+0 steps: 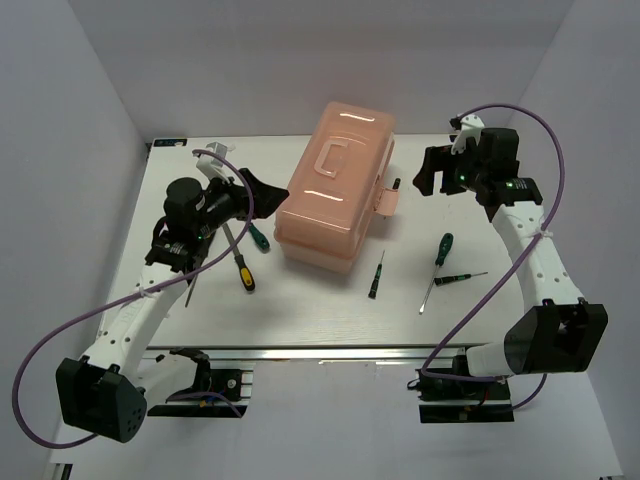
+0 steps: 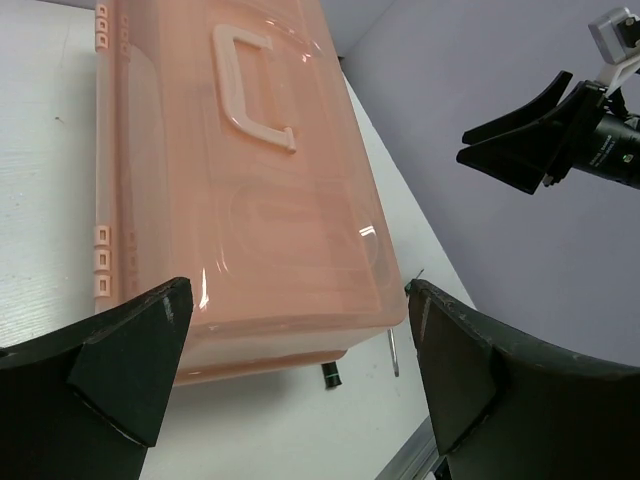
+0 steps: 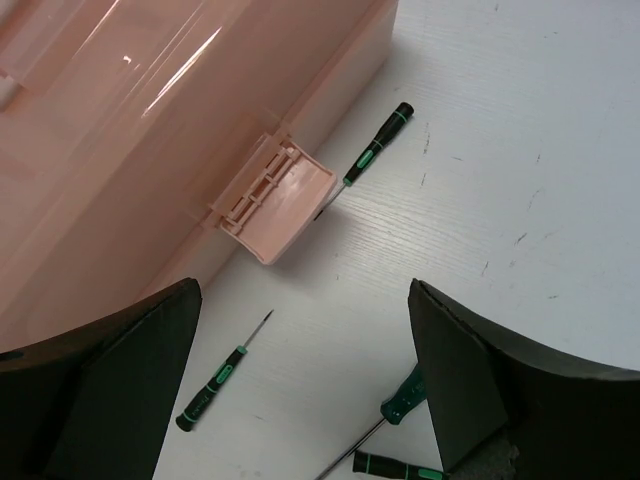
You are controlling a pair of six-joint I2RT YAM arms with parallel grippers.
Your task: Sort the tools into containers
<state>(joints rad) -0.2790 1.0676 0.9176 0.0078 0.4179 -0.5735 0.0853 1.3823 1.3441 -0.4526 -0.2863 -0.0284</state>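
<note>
The salmon-pink toolbox [image 1: 335, 185] stands shut in the middle of the table, its latch [image 1: 388, 200] flipped out on the right side. My left gripper [image 1: 265, 192] is open and empty, just left of the box; its wrist view shows the lid [image 2: 230, 200] and handle [image 2: 255, 85] between the spread fingers. My right gripper [image 1: 432, 172] is open and empty, raised to the right of the latch [image 3: 275, 200]. Loose screwdrivers lie on the table: a yellow-and-black one [image 1: 238, 262], green-handled ones [image 1: 258, 237] [image 1: 441, 250], and thin precision ones [image 1: 377, 275] [image 1: 462, 278] [image 3: 375, 145].
White walls enclose the table on the left, back and right. A metal rail runs along the near edge [image 1: 330, 352]. My right gripper also shows in the left wrist view [image 2: 530, 135], beyond the box.
</note>
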